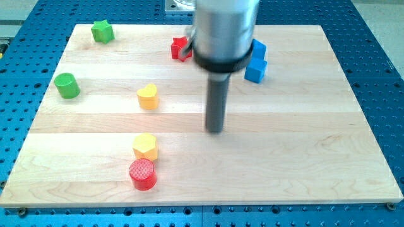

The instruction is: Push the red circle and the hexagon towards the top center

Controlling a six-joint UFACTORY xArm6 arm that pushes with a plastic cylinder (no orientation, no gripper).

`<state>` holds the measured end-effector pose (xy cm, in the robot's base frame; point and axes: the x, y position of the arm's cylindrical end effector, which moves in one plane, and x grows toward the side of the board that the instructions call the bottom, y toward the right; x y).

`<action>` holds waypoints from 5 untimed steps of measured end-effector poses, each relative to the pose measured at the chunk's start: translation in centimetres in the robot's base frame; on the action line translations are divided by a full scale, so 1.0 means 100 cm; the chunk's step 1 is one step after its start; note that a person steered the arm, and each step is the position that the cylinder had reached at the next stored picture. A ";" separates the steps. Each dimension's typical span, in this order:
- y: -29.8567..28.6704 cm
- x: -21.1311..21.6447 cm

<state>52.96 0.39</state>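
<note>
- Red circle (142, 174): nearest the view's bottom edge, left of centre, lying flat on the worktop (303, 164). Touching, or all but touching, the yellow hexagon (145, 146) just above it.
- Both task blocks sit low on the board, so by my read the push is not yet begun; this looks like the approach step.
- My tip (216, 131): mid-board, well to the view's right of the pair and a bit higher. Well apart from both, no contact.
- Fingers: none on this rig, just a plain rod, so there is no open/closed state to give.
- Next move, as a judgement: the tip needs to get below the red circle, near the bottom edge, then drive up. Since the hexagon is stacked right above the circle, one upward push might carry both; risk is that they split sideways. The line should lean a little to the view's right to reach top centre.
- Yellow heart (148, 97): above the hexagon, roughly in the path, may get caught.
- Green cylinder (65, 86): far left, mid-height.
- Far row: green star (101, 31) at top left; red star (180, 48) partly behind the arm's body; blue block (256, 63), shape not clear, at the arm's right.
</note>
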 end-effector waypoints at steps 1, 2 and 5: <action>-0.058 0.080; -0.073 0.088; -0.088 0.005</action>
<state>53.48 -8.46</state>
